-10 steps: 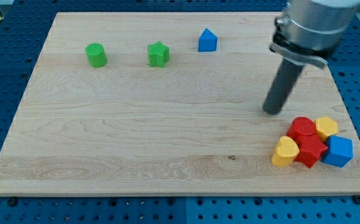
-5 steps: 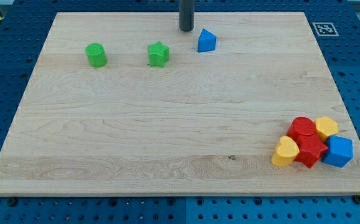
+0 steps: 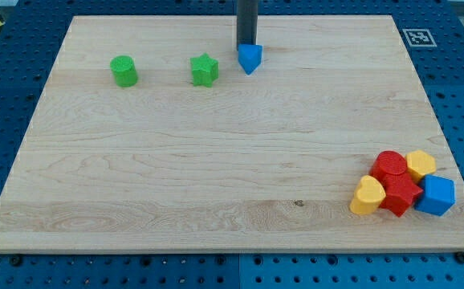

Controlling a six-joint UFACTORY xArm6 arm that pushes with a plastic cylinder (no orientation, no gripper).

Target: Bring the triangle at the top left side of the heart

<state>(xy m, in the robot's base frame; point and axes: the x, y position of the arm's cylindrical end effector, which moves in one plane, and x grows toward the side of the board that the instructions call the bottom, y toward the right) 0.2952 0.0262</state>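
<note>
Where the dark rod comes down from the view's top, my tip (image 3: 247, 45) sits right at the upper edge of the blue triangle (image 3: 250, 58), touching it or as good as touching; there are no jaws on this arm, only the bare rod end, so it has hold of nothing and merely presses against the block. The triangle lies just below the tip, near the top of the wooden board (image 3: 216, 160). A little to the view's left of the tip stands the green star (image 3: 205, 70), close to the triangle but apart from it, and farther left again the green cylinder (image 3: 124, 71). Well away from the tip, down toward the view's bottom right, a cluster of blocks huddles together: the yellow heart (image 3: 368, 196) on its left edge, a red star-like block (image 3: 400, 195) touching it, a red cylinder (image 3: 390, 165) above that, a yellow block (image 3: 421, 164) at the upper right, and a blue cube (image 3: 437, 195) at the right end.
</note>
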